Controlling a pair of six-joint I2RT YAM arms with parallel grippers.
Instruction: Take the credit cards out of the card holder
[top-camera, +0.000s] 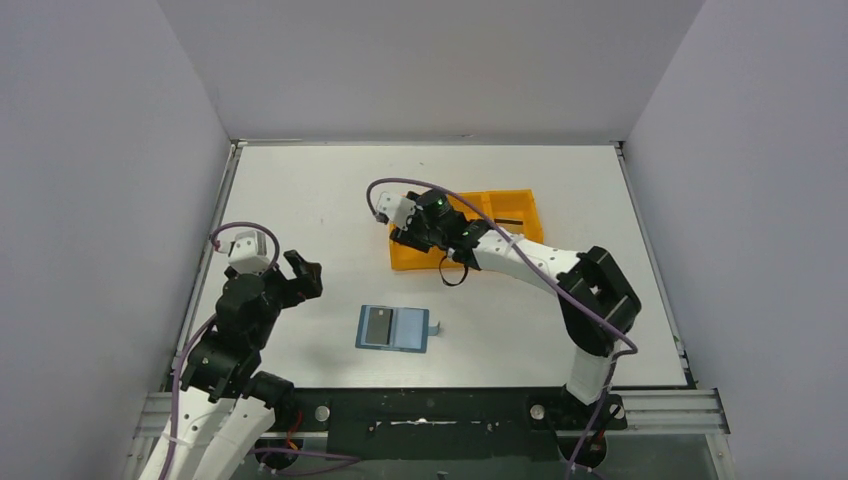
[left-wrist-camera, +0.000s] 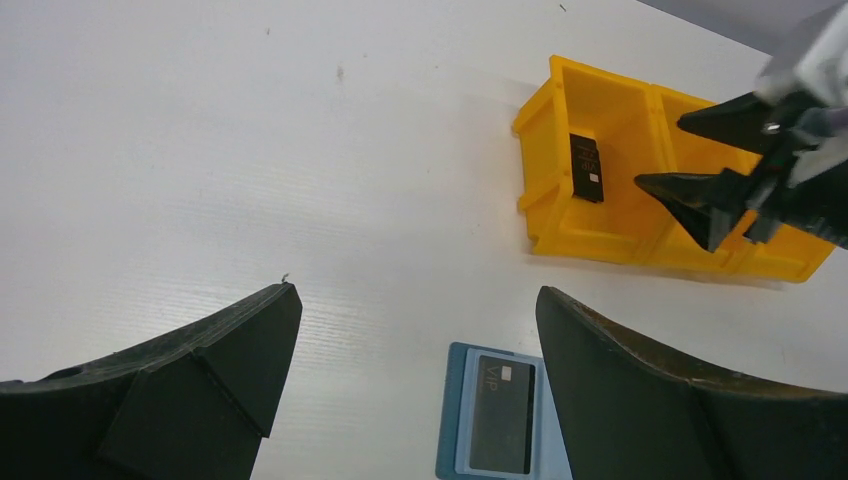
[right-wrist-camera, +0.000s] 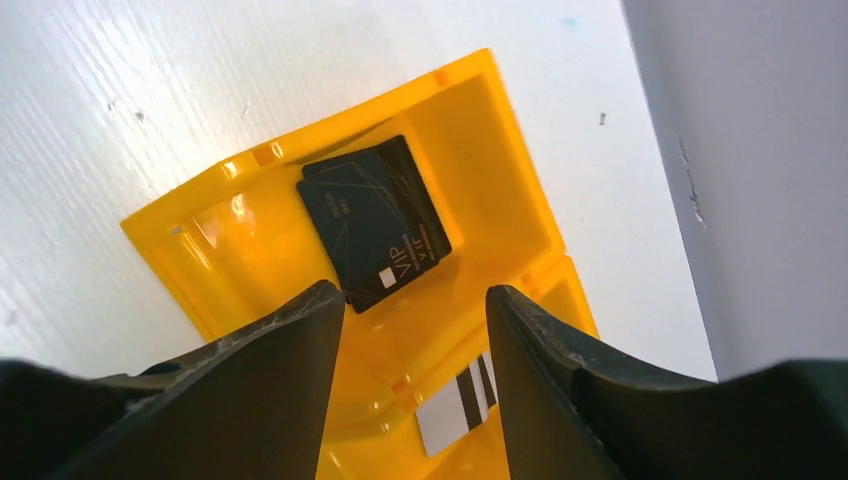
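Note:
The card holder lies open and flat on the table near the front, its snap tab to the right. A black credit card sits on its left inner face; the left wrist view shows this VIP card on the holder. Black credit cards lie in an end compartment of the orange tray, and a silver card with dark stripes lies in the adjoining compartment. My right gripper is open and empty above the tray. My left gripper is open and empty, left of the holder.
The orange three-compartment tray stands in the middle of the table, behind the holder. The left wrist view shows it with a black card inside and the right gripper's open fingers over it. Grey walls close in the table.

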